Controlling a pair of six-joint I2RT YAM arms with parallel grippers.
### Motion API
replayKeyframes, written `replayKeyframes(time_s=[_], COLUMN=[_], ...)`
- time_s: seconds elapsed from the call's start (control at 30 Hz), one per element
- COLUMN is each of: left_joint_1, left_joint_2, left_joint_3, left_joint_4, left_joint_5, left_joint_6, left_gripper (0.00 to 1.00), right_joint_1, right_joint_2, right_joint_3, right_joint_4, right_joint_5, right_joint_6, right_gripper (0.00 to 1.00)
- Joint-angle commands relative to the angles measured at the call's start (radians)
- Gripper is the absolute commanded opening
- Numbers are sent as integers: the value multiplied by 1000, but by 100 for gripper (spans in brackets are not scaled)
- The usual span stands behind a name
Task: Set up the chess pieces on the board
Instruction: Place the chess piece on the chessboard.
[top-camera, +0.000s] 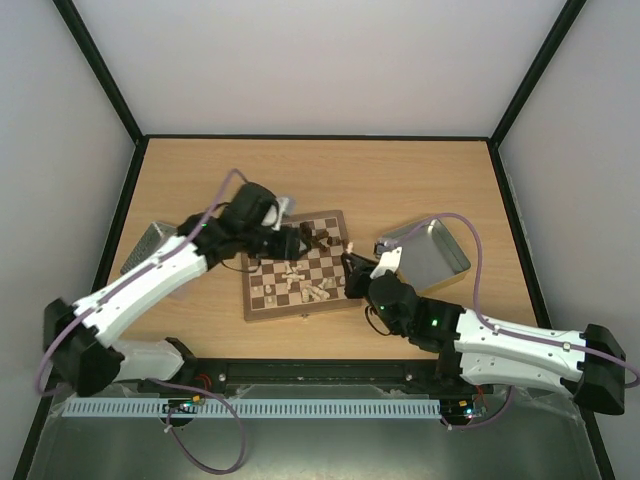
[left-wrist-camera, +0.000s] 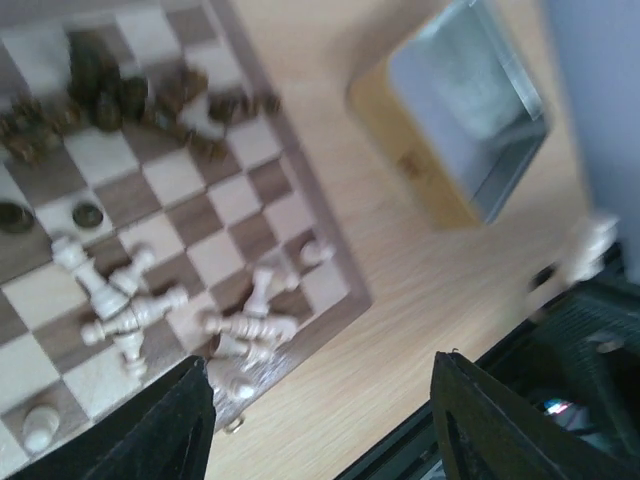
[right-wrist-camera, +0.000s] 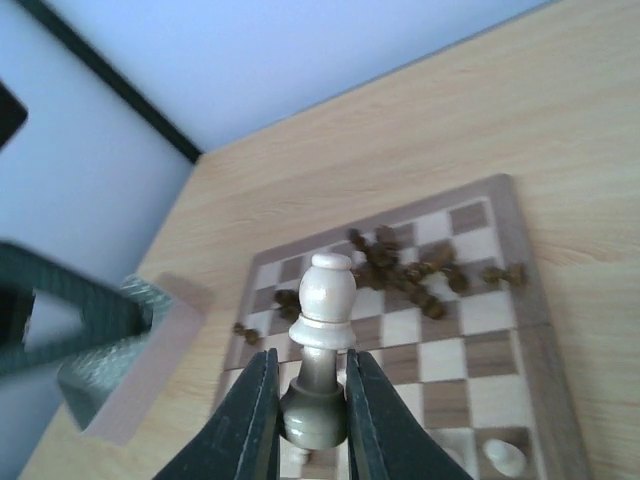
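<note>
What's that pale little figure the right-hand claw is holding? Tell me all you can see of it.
The pale chess piece looks like cream-coloured turned wood, with a rounded head under a small flat cap, a collar, a slim stem and a round base. It stands upright in the right gripper, whose two dark fingers pinch its lower stem and base. It is over the board; whether it touches a square is hidden.

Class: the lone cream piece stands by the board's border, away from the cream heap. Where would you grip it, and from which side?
Probably across its slim middle, straight down from above: the lone cream piece stands upright on the board, with bare squares beside it.
</note>
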Motion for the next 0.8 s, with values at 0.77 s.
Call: replayKeyframes(time_s=[0.77], left_joint_1=[179], left_joint_2=[-231], left_joint_3=[-133], left_joint_4=[193], left_joint_5=[563], left_joint_6=[-30], left_gripper=[39], right_joint_1=[-1], right_joint_2=[77], right_joint_3=[121], right_joint_4=[277], right_joint_5=[-545], right_joint_6=[-729], right_gripper=[6])
